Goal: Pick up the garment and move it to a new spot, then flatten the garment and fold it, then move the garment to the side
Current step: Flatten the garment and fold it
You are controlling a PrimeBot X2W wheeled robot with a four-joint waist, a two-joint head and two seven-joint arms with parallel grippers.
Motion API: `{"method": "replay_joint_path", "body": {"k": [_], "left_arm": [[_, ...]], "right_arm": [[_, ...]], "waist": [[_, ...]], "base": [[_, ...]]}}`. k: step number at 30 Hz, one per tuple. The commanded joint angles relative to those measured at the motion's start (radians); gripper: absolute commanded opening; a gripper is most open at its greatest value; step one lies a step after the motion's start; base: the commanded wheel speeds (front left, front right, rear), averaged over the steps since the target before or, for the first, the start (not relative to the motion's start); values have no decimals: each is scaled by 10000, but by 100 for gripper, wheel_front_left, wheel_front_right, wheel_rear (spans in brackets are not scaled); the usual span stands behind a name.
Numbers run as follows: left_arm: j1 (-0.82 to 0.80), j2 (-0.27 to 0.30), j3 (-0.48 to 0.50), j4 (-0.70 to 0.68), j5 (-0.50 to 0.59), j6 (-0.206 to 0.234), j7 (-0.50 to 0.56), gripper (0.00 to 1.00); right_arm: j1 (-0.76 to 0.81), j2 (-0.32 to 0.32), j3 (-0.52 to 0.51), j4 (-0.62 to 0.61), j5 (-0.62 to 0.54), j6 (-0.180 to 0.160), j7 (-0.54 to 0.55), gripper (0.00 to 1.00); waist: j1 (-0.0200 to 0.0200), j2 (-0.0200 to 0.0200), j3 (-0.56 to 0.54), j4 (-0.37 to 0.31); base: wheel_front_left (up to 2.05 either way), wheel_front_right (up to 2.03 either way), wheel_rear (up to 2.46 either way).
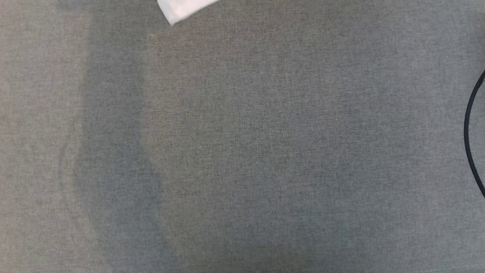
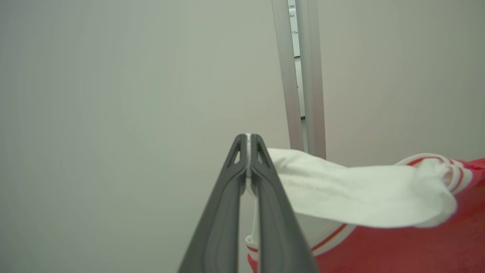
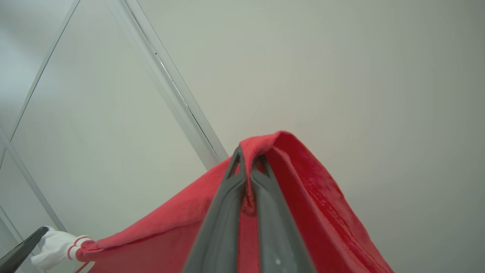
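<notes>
Left wrist view gives us the left gripper (image 2: 248, 138) pointing up and away toward a pale wall, its two dark fingers pressed together with a thin sliver of white cloth caught between the tips. That cloth is the white sleeve of the garment (image 2: 360, 193), which spreads off to the right of the fingers into a red body with red-striped white trim.

On the right wrist camera we see the right gripper (image 3: 248, 153) also angled upward, its two fingers clenched on a fold of the red fabric that peaks just above the tips and drapes down both sides. Low at the left of that view the striped cuff runs to a dark finger of the other arm, so the garment hangs in the air, stretched between the two grippers.

From the head camera we look down on a grey woven surface (image 1: 265, 151) with a darker shadow band on its left. A white corner (image 1: 182, 11) pokes in at the top edge; we cannot tell what it belongs to. A black cable (image 1: 470, 132) curves in at the right edge.

Behind the cloth stands a metal frame post (image 2: 299, 76).

We count one garment, two grippers, two fingers on each, one cable.
</notes>
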Motion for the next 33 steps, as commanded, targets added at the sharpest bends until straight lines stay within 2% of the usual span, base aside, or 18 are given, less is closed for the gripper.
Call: {"method": "replay_joint_path", "body": {"k": [1,8,12,16,20,25,33], "left_arm": [[-346,-30,-33,153,18,-25,-131,0],[-764,-249,-407,1017,-258,-65,-479,0],[4,-296,-910,1368,-658,-71,-290,0],[1153,12,-1774,1271,-1378,-73,284,0],[2771,516,-2754,791,-2364,-73,1167,0],[5129,1432,-3842,-442,-3862,-74,2889,0],[8518,3082,-4364,-2897,-5840,12,5109,0]], "right_arm": [[-270,-79,101,87,85,4,-74,0],[-254,-335,1016,463,445,4,16,0],[535,-383,1746,598,644,4,183,0],[1643,-610,2527,483,982,4,487,0],[2904,-888,3297,230,1350,4,877,0],[4682,-1476,4329,-254,1893,4,1655,0],[7129,-2549,5803,-1218,2696,4,3609,0]], "waist": [[-2,0,7,2],[-2,0,-236,56],[-2,0,-635,96],[-2,0,-1301,122],[-2,0,-2186,141],[-2,0,-3519,128],[-2,0,-4816,68]], "base": [[0,0,0],[0,0,0],[0,0,0],[0,0,0],[0,0,0],[0,0,0],[0,0,0]]}}
